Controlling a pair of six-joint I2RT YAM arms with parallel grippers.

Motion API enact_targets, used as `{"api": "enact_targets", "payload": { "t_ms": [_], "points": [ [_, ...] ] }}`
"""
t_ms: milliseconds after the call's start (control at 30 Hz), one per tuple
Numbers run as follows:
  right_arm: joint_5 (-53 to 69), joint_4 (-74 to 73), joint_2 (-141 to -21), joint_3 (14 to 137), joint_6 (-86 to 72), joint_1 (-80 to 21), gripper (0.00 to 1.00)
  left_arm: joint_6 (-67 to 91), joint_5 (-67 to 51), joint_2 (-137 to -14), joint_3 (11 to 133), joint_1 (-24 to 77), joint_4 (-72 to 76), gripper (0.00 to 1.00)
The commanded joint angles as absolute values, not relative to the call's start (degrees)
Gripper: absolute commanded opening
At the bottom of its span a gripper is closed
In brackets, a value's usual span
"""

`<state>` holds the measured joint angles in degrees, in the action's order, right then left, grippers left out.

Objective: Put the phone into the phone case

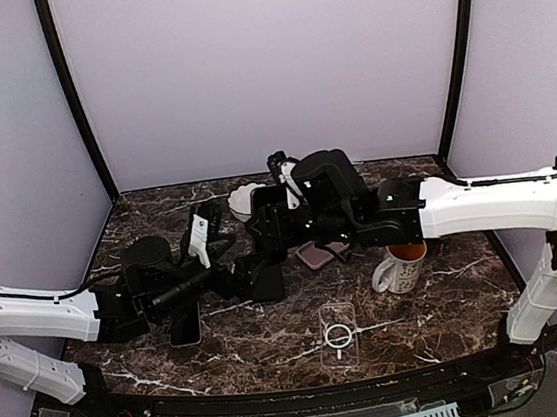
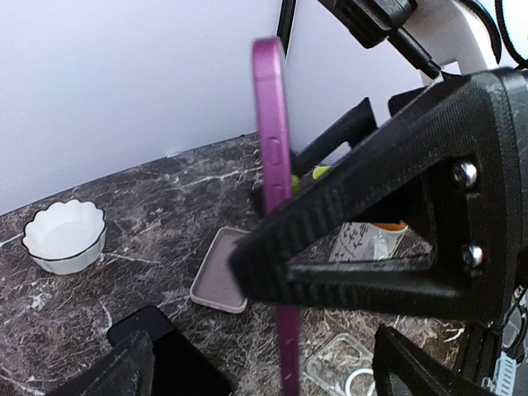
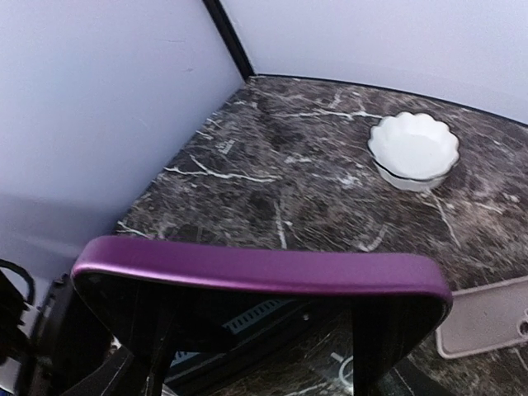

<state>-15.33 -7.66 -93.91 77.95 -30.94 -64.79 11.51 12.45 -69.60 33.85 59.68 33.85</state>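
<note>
Purple phone (image 2: pixel 271 124); pinkish case (image 2: pixel 219 276), perhaps.

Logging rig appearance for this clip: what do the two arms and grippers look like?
Both the left arm and right arm have white shells with black joints and wrists. Black cables run along them. The right gripper's fingers are black printed trusses with silver screws.

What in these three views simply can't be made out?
- Right wrist view: the purple phone blocks the table beneath it; whether it is empty is unclear.
- Left wrist view: a black finger hides most of the mug; the bottom edge cuts off the black phone.
- Top view: the clear case is too faint for detail.
</note>
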Motion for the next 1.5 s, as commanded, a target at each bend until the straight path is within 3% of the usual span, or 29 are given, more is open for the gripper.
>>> {"api": "enact_targets", "payload": {
  "t_ms": [0,200,467,967,1233,1467],
  "points": [
    [-23.41,-17.53,-88.46,72.79,-35.96,-65.1,0.0,10.71,13.39,-66.68,34.71,59.77,24.8,0.97],
    [-24.43,-31.96,-87.51,66.65,-48.25,-67.53,0.0,9.08,14.05,-67.12,35.44,59.68,15.62,0.98],
    [-30.11,-37.61,-92.79,66.69,-63.96,-75.15,0.0,12.32,15.13,-72.44,39.7,59.68,6.82,0.98],
    [-29.73,-43.01,-101.47,68.23,-72.29,-78.28,0.0,13.38,11.82,-67.66,37.19,59.68,0.66,0.95],
    [-32.95,-49.02,-99.66,71.43,-71.37,-78.18,0.0,7.22,6.31,-69.34,38.09,60.53,-2.03,0.76],
    [-34.92,-55.54,-90.51,71.06,-66.53,-77.33,0.0,-0.34,0.33,-80.35,42.73,63.65,-1.95,0.65]
  ]
}}
